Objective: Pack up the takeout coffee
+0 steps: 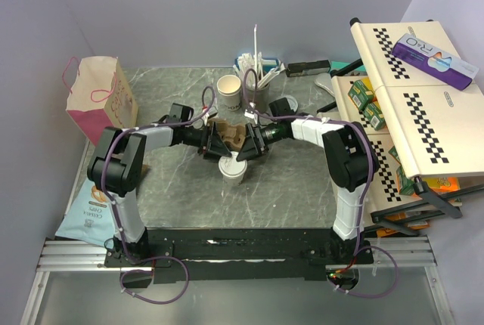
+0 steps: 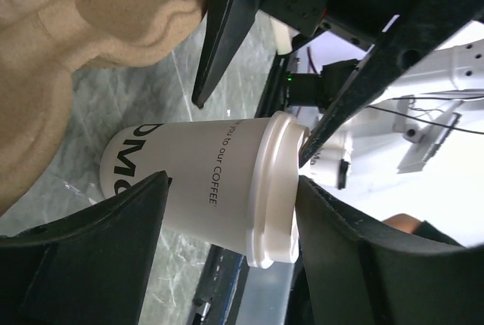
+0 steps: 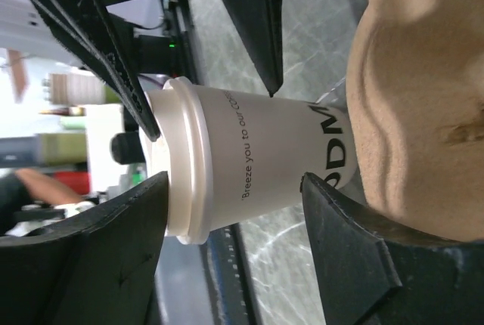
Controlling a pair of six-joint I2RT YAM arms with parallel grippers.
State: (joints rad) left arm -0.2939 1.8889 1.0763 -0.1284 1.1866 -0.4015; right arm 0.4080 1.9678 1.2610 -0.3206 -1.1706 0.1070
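Fingers (image 2: pixel 91 257) of the left gripper (image 1: pixel 218 153) stand wide apart and rolled sideways. In the left wrist view the takeout coffee (image 1: pixel 233 169) sits framed between them lengthwise. One finger covers part of the cup's base lettering; can't tell if anything touches. Coffee is upright on the table (image 1: pixel 174 189) with the lid (image 3: pixel 185 159) on, just on the near side of the cardboard tray (image 1: pixel 227 134), between both grippers. From above the tray pockets are mostly hidden under the two wrists, and both wrist views cut the tray off at the frame edge. Right gripper (image 1: pixel 246 154) fingers (image 3: pixel 355 264) are wide too, same straddle. In that view a left-arm fingertip seems to meet the lid rim, depth unclear. Behind the tray: open paper cup (image 1: pixel 229 92), then grey cup of straws (image 1: pixel 257 89). Far right, the checkered board (image 1: pixel 408 113) runs out of frame; items under it are unreadable.
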